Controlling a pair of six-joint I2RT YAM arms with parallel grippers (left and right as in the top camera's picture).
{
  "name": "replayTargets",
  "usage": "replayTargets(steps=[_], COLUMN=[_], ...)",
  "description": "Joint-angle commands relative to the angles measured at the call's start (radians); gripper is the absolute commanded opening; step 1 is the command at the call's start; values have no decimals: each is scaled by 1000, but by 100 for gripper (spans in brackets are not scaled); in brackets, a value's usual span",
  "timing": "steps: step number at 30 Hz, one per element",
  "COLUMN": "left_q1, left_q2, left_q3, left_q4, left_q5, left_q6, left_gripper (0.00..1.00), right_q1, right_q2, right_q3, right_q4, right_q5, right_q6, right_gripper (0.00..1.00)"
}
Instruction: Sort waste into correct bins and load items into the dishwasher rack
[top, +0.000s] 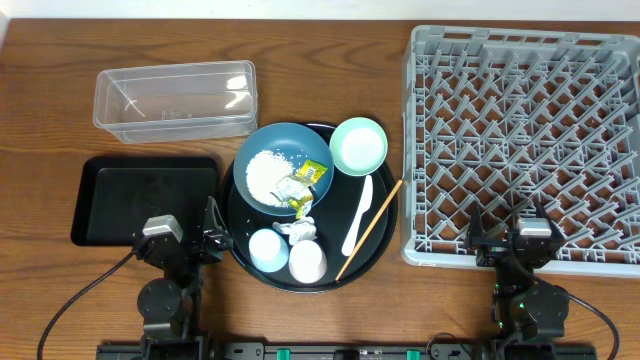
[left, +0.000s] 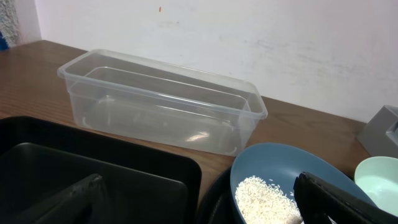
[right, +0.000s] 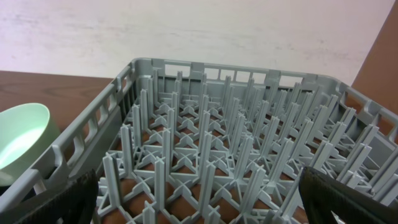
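Note:
A round black tray (top: 240, 250) holds a dark blue bowl (top: 275, 142) with white rice (top: 266, 174) and a yellow-green wrapper (top: 305, 176). Also on it are a mint-green bowl (top: 358, 145), a white spoon (top: 357, 215), a chopstick (top: 370, 228), a pale blue cup (top: 267, 249), a white cup (top: 307, 261) and a whitish scrap (top: 300, 230). The clear tub (top: 175, 98) and black rectangular tray (top: 145, 198) lie left. The grey rack (top: 525, 140) stands right. My left gripper (top: 212, 235) is open and empty between the two trays. My right gripper (top: 503, 232) is open and empty at the rack's front edge.
In the left wrist view the clear tub (left: 161, 102) stands behind the black tray (left: 93, 168), with the blue bowl and rice (left: 264, 196) at right. The right wrist view looks over the rack's pegs (right: 211, 149), with the mint bowl (right: 22, 140) at left.

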Motion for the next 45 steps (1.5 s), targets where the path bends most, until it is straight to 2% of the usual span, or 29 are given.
replayTargets(steps=[1, 9, 14, 19, 24, 30, 37, 41, 45], left_q1=[4, 4, 4, 4, 4, 4, 4, 2, -15], left_q2=[2, 2, 2, 5, 71, 322, 736, 972, 1164], left_q3=[-13, -13, -13, 12, 105, 325, 615, 816, 1017], left_q4=[-45, -43, -30, -69, -108, -230, -326, -470, -682], left_q5=[-7, -11, 14, 51, 76, 130, 315, 389, 407], left_q6=[10, 10, -27, -40, -41, -40, -40, -40, -40], left_gripper=[98, 98, 98, 98, 98, 98, 98, 98, 98], right_q1=[5, 5, 5, 5, 5, 5, 5, 5, 5], right_q2=[0, 0, 0, 0, 24, 180, 498, 711, 893], right_q3=[-1, -1, -1, 16, 110, 251, 458, 598, 724], right_q4=[-5, 2, -5, -8, -132, -236, -338, -433, -556], right_q5=[-1, 0, -13, -12, -13, -13, -45, -113, -147], right_q6=[-13, -13, 102, 122, 123, 122, 122, 122, 122], right_gripper=[99, 99, 99, 99, 99, 99, 99, 99, 99])
